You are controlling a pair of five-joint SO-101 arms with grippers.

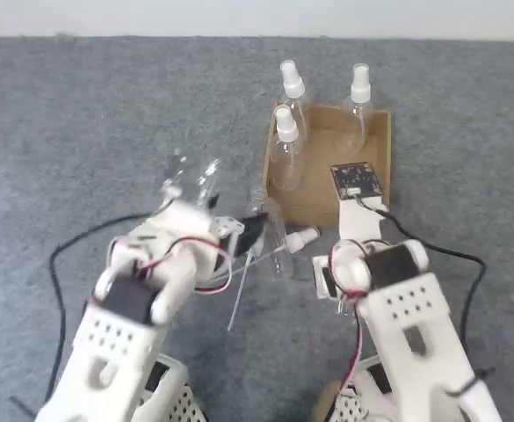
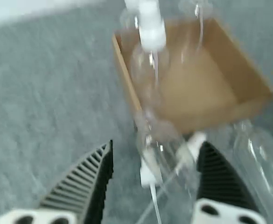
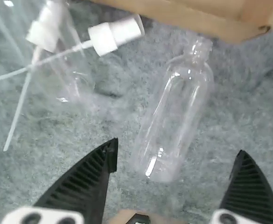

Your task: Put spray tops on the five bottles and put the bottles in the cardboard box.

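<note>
Both sets of jaws gape wide. The right gripper [image 3: 176, 151] straddles a capless bottle [image 3: 178, 121] lying on the carpet [image 3: 248, 107] just beside the cardboard box [image 3: 197, 18], and the left gripper [image 2: 157, 147] hangs over a loose spray top [image 2: 148, 173]. I'd close squarely on the bottle's middle, so it can't roll.

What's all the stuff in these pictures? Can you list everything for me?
Cardboard box: one, brown, far side of the carpet.
Bottles with spray tops: three, clear with white tops, standing in the box.
Bottles without tops: two, clear, on the carpet in front of the box.
Loose spray tops: two, white with thin tubes, beside the topless bottles.
Clear shiny thing: one, beside the left arm; cannot tell what.
Carpet: one, grey, under everything.
Left gripper: one, black fingers, open.
Right gripper: one, black fingers, open over a topless bottle.
</note>
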